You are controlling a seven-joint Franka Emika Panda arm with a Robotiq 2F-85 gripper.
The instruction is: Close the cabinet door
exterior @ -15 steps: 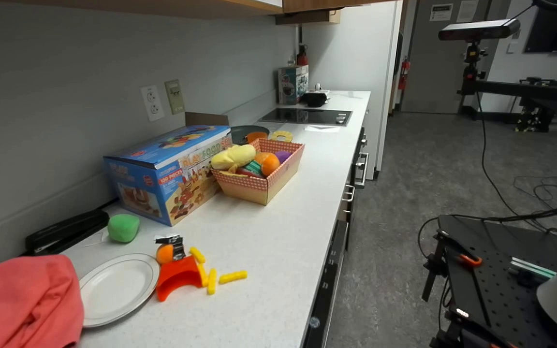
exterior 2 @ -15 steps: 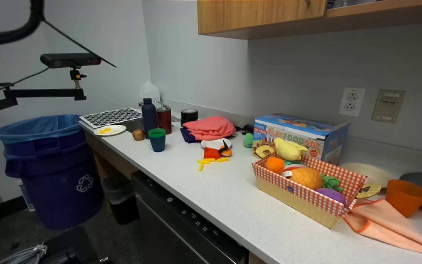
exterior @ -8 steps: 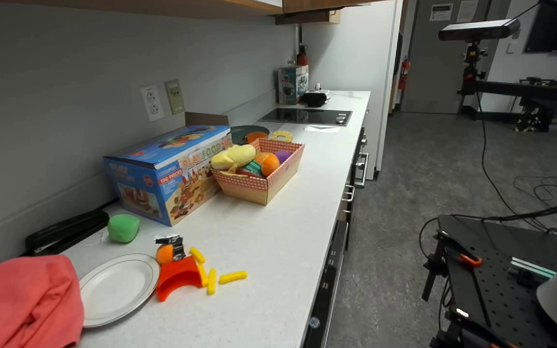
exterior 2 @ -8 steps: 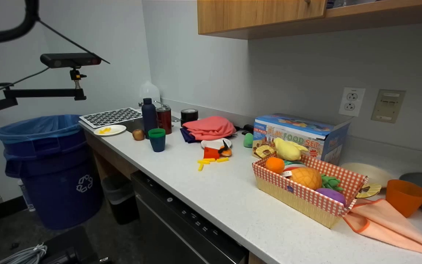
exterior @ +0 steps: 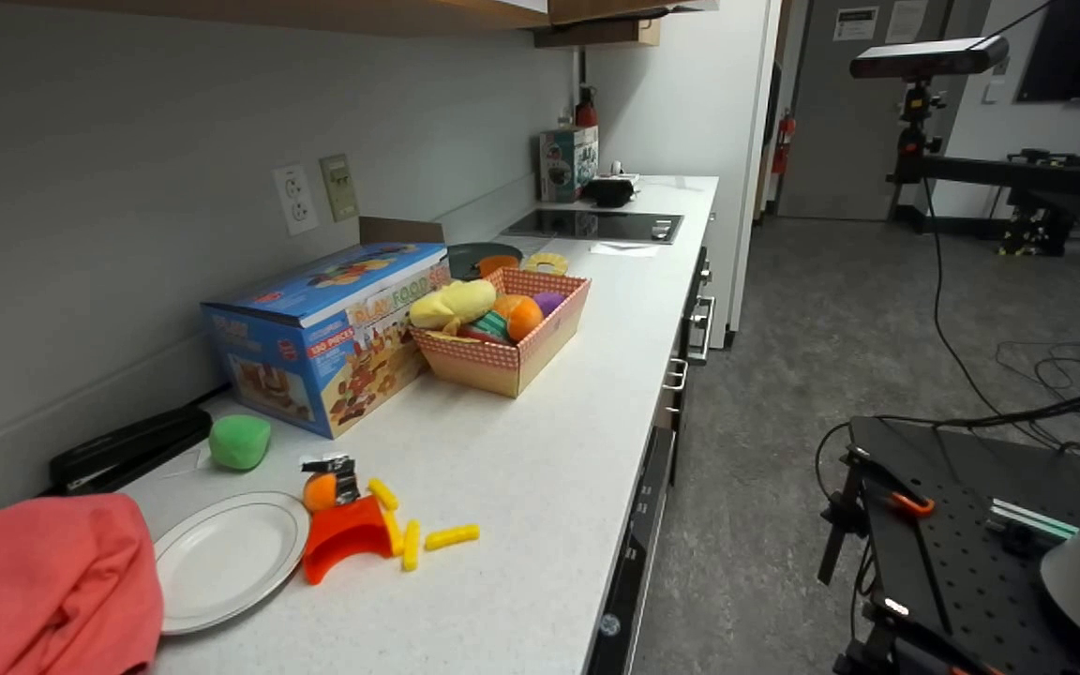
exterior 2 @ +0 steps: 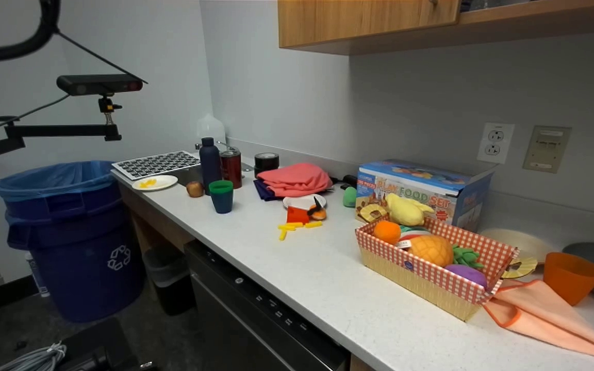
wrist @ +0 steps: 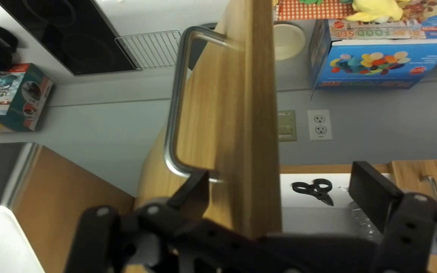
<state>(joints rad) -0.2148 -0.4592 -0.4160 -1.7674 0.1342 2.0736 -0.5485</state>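
A wooden cabinet door [wrist: 264, 125] stands open, seen edge-on in the wrist view, which stands upside down. Its metal handle [wrist: 175, 102] is on the door's left face in that view. My gripper [wrist: 281, 180] is open with the door between its fingers. One finger overlaps the handle's lower end; I cannot tell whether it touches. The other finger is apart from the door, over the open cabinet. Scissors [wrist: 313, 188] lie on the white shelf inside. A strip of wood, apparently the door [exterior: 606, 8], shows at an exterior view's top edge. The gripper is not discernible in the exterior views.
A neighbouring cabinet door [exterior 2: 369, 21] with a handle is shut. Below are a counter [exterior 2: 323, 268], a toy food box [exterior 2: 415, 188] and a checked basket [exterior 2: 415, 281]. Another wooden cabinet [wrist: 78, 182] stands on the left in the wrist view.
The right end of the wooden strip at an exterior view's top edge has shifted left, and a pale piece now shows beside it. The arm's cable has shifted slightly. The counter objects have not moved.
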